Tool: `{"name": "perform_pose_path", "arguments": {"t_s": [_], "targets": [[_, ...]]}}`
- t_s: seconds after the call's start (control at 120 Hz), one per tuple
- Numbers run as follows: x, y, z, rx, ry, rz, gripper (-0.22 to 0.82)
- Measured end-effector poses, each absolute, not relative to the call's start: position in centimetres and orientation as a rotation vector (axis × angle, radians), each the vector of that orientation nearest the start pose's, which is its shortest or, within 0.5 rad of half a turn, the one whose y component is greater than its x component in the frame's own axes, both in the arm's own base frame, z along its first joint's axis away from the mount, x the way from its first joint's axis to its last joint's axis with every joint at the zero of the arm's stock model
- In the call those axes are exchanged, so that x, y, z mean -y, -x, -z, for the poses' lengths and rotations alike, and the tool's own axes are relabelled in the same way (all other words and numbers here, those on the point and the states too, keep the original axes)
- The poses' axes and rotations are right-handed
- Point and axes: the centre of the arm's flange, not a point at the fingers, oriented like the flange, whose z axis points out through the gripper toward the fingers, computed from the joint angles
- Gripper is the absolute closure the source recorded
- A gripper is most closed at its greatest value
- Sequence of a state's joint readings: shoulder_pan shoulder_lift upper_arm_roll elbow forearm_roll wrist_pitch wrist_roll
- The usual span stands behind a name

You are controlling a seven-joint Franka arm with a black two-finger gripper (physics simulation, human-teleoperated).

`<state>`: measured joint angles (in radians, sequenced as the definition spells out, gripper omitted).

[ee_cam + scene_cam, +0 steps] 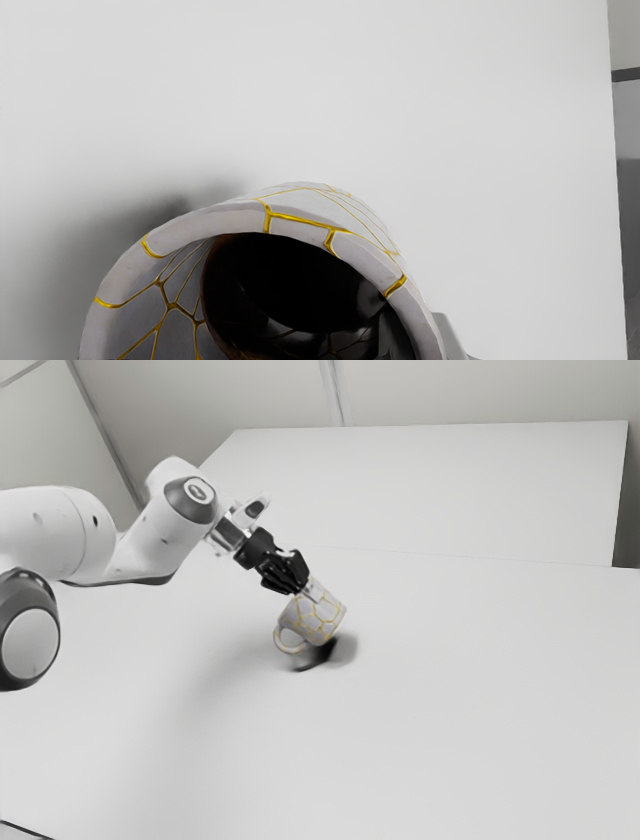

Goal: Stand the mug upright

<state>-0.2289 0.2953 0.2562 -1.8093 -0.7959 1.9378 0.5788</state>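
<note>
Over the desk [450, 730]: one mug [323, 620], tilted, was clamped by its wall in the claw [311, 592]; mouth turned clawward, long axis slanted down and away toward the exterior view's right

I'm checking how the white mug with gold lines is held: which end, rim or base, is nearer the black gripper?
The rim: it faces the gripper, while the base points down and away.

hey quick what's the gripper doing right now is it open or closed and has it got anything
Gripper: closed, holding the tilted mug by its rim, one finger inside and one outside.
</note>
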Motion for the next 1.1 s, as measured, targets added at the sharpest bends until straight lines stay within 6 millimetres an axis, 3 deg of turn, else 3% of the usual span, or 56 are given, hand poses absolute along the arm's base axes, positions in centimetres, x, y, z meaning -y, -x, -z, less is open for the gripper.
{"name": "perform_pose_path", "arguments": {"t_s": [0.242, 0.475, 0.725, 1.1], "targets": [[7.7, -61.4, -40.5, 0.626, -2.872, -0.017, 0.78], [9.4, -58.7, -37.8, 0.776, -3.118, 0.136, 0.78], [10.2, -57.9, -36.2, 0.639, -3.228, 0.175, 0.78], [11.9, -58.6, -35.2, 0.375, -3.266, 0.056, 0.78]]}}
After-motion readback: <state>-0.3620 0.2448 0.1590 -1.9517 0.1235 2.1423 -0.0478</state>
